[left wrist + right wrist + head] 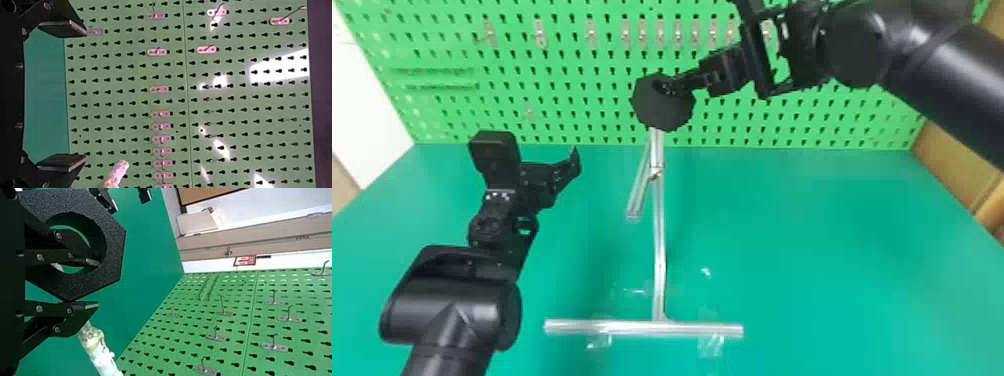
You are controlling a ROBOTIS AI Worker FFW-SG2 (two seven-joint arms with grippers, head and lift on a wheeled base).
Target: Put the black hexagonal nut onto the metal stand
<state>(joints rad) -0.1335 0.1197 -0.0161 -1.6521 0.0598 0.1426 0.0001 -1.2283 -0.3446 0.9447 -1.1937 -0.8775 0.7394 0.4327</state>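
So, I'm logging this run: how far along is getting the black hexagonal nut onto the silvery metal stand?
The black hexagonal nut already looks grasped: the right gripper pinches its wall, one finger inside the hole. In hand is the placing: in the head view the nut overlaps the upper part of the silvery metal stand. Seating and release seem left.

left hand (544, 176) spread, right hand (668, 89) pinching

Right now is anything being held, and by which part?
The right gripper holds the black hexagonal nut by its rim wall, one finger inside the hole.
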